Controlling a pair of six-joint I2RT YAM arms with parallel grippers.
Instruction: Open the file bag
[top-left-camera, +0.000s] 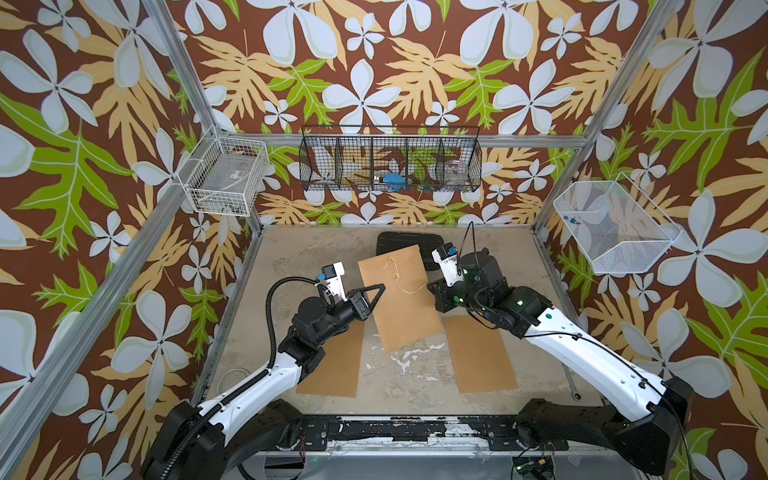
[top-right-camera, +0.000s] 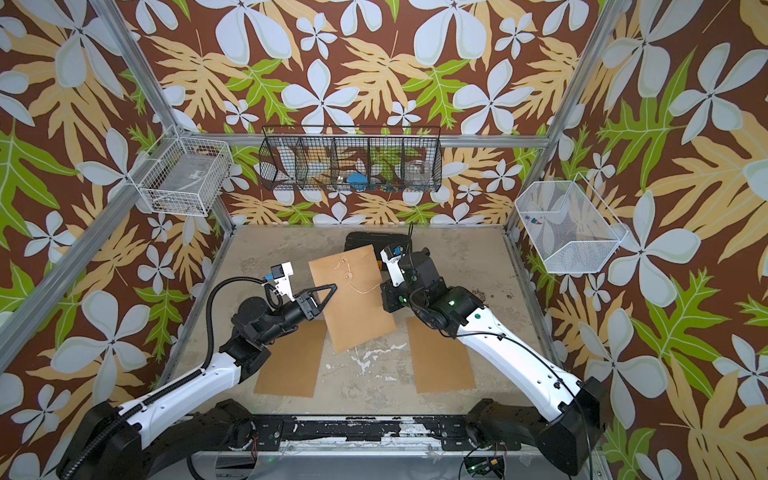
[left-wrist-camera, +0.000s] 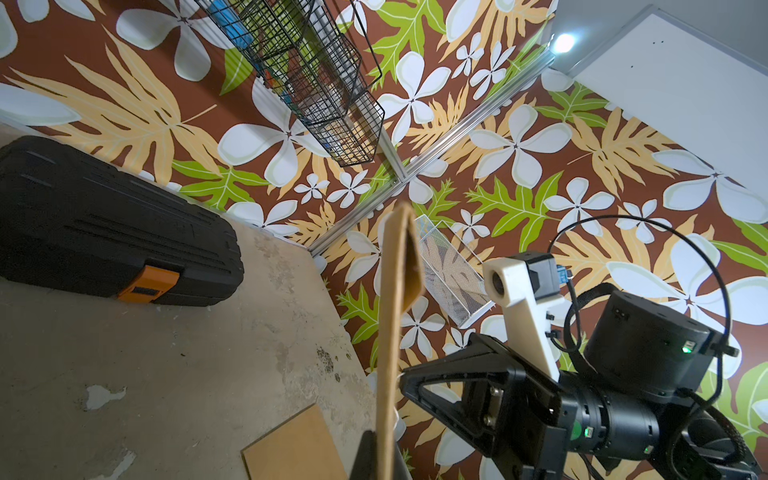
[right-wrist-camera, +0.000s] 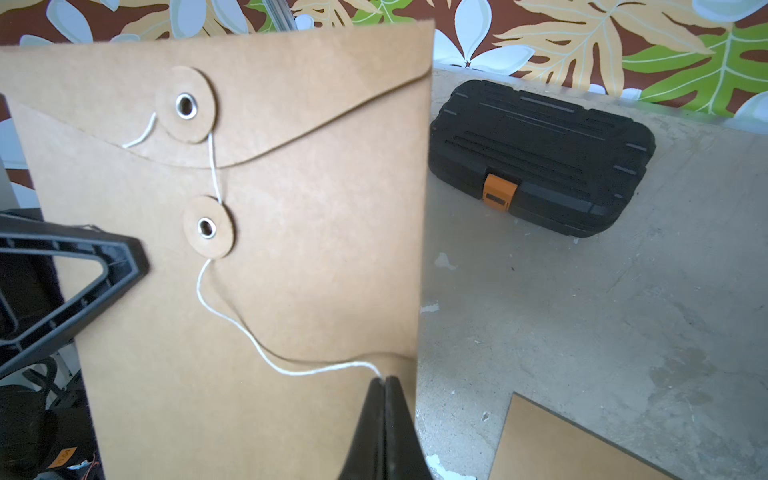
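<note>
Over the table (top-left-camera: 415, 380), left claw (top-left-camera: 380, 287) pinches bag (top-left-camera: 401, 309), right claw (right-wrist-camera: 384, 380) string (right-wrist-camera: 214, 166)

We are finding the file bag (top-left-camera: 399, 307) over the middle of the table (top-left-camera: 511, 270), with the left gripper (top-left-camera: 380, 289) gripping its left edge and the right gripper (top-left-camera: 430, 286) at its right edge, pinching the string (top-left-camera: 409, 289). Behind the bag, a toolbox (top-left-camera: 432, 245) is lying at the far side, partly hidden. The left sheet (top-left-camera: 336, 365) and right sheet (top-left-camera: 482, 357) are lying flat nearer, 1 on each side. The left basket (top-left-camera: 226, 176), far basket (top-left-camera: 390, 160) and right basket (top-left-camera: 615, 226) are hanging on the 3 walls.
</note>
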